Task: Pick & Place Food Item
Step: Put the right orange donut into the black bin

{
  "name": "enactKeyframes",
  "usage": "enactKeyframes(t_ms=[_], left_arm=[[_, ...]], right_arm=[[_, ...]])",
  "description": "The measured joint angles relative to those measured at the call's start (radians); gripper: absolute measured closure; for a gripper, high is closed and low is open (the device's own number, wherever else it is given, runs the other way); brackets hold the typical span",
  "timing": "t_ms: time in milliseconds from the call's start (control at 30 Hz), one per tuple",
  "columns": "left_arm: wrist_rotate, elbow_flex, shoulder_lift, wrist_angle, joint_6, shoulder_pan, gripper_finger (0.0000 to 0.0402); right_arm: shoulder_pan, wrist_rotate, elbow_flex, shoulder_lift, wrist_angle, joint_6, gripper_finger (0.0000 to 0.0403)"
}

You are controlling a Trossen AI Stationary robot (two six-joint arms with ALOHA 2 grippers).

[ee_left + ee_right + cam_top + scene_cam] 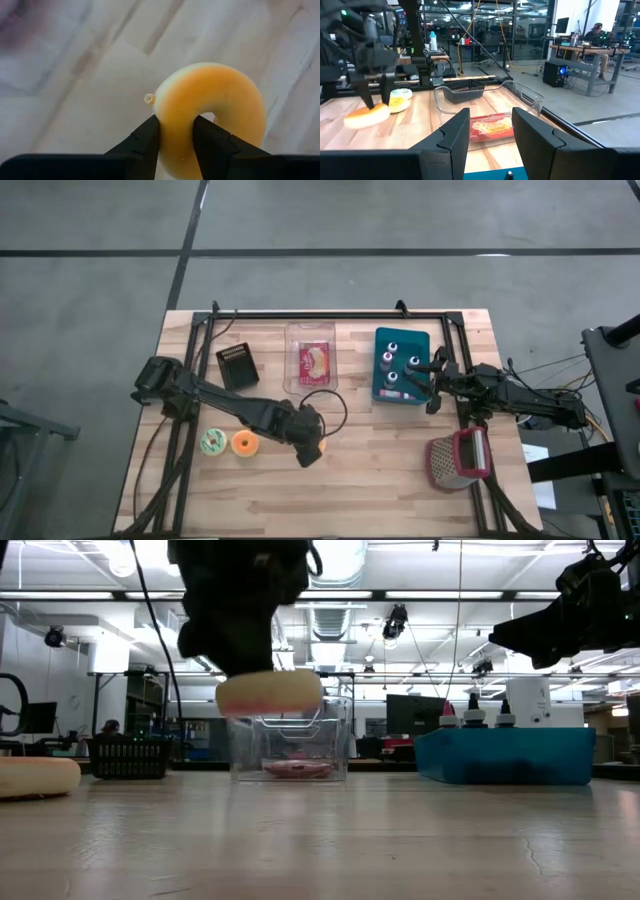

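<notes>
My left gripper (310,446) is shut on a yellow-orange ring doughnut (220,95), held above the wooden table (400,480) near its middle. In the low view the doughnut (268,692) hangs clear of the tabletop. A clear plastic container (312,358) with a flat red and yellow food packet inside stands behind it toward the far edge. An orange doughnut (245,443) and a green one (213,442) lie flat on the table to the left. My right gripper (490,131) waits open and level over the teal bin (402,366), touching nothing. My left gripper pinches the doughnut's ring (176,142) at one side, with one finger (210,142) in the hole and the other (146,142) on the outer rim. The fingers come from above, slanting down. The doughnut hangs roughly level below them, lifted clear of the table.
The teal bin holds several small bottles. A black basket (237,367) sits at the back left, and a red-handled grater (458,459) at the front right. Black frame bars (330,315) run along the table's far edge and both sides. Bare wood lies in the front middle.
</notes>
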Motion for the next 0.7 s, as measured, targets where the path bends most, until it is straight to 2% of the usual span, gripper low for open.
enactKeyframes(t_ms=[267, 500, 700], left_arm=[[-0.219, 0.032, -0.091, -0.036, -0.072, -0.006, 0.029], [-0.323, -0.014, -0.217, -0.058, -0.135, -0.004, 0.0289], [-0.435, -0.051, -0.304, -0.192, -0.31, -0.002, 0.0289]], right_arm=[[0.0, 0.0, 0.0, 0.0, -0.001, -0.001, 0.0262], [0.0, 0.0, 0.0, 0.0, -0.008, -0.001, 0.0262], [0.0, 0.0, 0.0, 0.0, -0.015, -0.002, 0.0262]])
